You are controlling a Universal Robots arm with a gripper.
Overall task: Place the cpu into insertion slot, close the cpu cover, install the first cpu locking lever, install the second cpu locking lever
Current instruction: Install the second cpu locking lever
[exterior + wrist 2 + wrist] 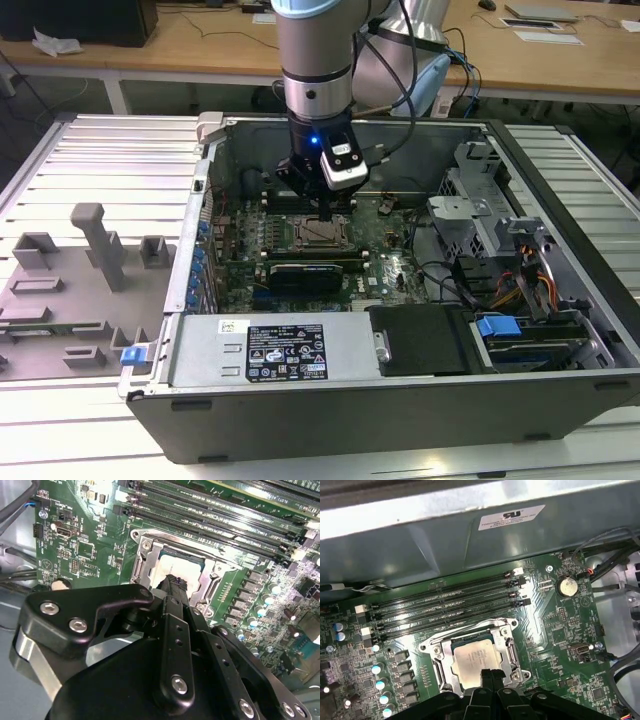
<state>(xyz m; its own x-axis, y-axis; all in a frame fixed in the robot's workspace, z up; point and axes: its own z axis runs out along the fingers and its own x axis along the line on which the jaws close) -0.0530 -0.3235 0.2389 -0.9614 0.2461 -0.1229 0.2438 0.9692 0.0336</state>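
The cpu (474, 661) lies flat in the insertion slot (470, 640) on the green motherboard (560, 625); the exterior view shows the cpu (322, 233) under the arm. The silver cpu cover (510, 651) lies down around the chip, which shows through its window, and the cover (144, 560) is also seen in the second wrist view. A thin metal lever (465, 631) runs along one side of the socket. My gripper (490, 673) is shut with nothing seen between its fingers. Its tips hang just over the edge of the cpu (182, 566), and the gripper (173, 581) hides part of it.
The motherboard sits inside an open computer case (330, 400) on a slatted metal table (90, 160). Long black memory slots (450, 605) run beside the socket. A power supply (270, 350), drive bays (480, 215) and cables (530, 280) crowd the case. Grey fixtures (95, 245) stand on the exterior view's left.
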